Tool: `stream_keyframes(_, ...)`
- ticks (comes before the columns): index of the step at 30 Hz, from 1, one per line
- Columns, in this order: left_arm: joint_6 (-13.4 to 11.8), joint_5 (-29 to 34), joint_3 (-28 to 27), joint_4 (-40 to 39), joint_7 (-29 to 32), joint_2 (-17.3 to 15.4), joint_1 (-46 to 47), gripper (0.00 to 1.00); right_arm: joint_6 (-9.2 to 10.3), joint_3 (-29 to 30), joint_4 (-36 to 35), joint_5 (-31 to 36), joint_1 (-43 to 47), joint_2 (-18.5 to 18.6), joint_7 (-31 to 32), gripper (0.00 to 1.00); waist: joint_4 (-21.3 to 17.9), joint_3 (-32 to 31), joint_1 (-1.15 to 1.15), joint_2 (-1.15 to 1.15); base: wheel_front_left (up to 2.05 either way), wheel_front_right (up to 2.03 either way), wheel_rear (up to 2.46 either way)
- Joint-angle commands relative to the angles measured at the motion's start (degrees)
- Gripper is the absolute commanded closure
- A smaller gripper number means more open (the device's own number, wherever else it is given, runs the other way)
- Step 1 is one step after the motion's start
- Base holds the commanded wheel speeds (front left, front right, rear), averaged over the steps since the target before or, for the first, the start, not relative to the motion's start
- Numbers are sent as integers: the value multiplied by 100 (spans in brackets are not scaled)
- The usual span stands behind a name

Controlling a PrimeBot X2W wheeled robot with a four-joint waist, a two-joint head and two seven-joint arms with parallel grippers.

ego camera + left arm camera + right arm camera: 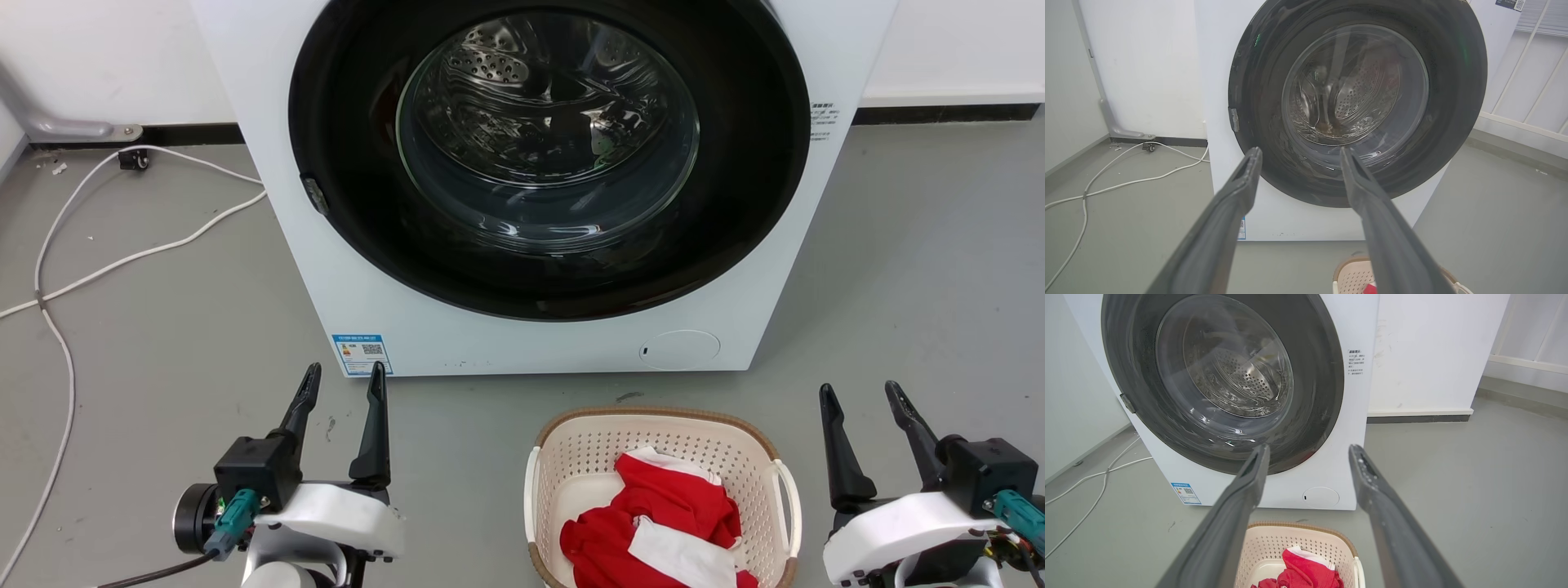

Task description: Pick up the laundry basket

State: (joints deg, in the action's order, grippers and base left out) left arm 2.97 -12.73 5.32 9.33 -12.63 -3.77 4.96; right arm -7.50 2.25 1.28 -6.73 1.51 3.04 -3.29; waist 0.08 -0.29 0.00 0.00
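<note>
- Laundry basket (588, 457): sitting on the grey floor (163, 343) just in front of the washing machine (457, 343), between the two grippers. Its near end is running off the bottom edge of the head view.
- Red and white cloth (661, 514): lying inside the basket, partly cut off.
- Left gripper (344, 371): hovering left of the basket, fingers pointing towards the machine and spread wide, holding nothing.
- Right gripper (859, 389): hovering right of the basket, not touching it, fingers spread wide, empty.
</note>
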Motion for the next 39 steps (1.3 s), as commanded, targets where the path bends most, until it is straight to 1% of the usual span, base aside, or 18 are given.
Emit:
stream_keyframes(1,-31,147,22,-19,-55,-16,-16,0,2,-11,-54,157,59,-16,-45,0,6,1,0,0,0,0,0)
stream_keyframes(22,-152,902,127,28,-271,27,-110,0,2,14,-36,867,90,-26,-189,0,65,-10,0,0,0,0,0)
stream_keyframes(39,-186,808,131,62,-258,53,-115,0,2,57,41,737,65,-25,-216,0,72,31,0,0,0,0,0)
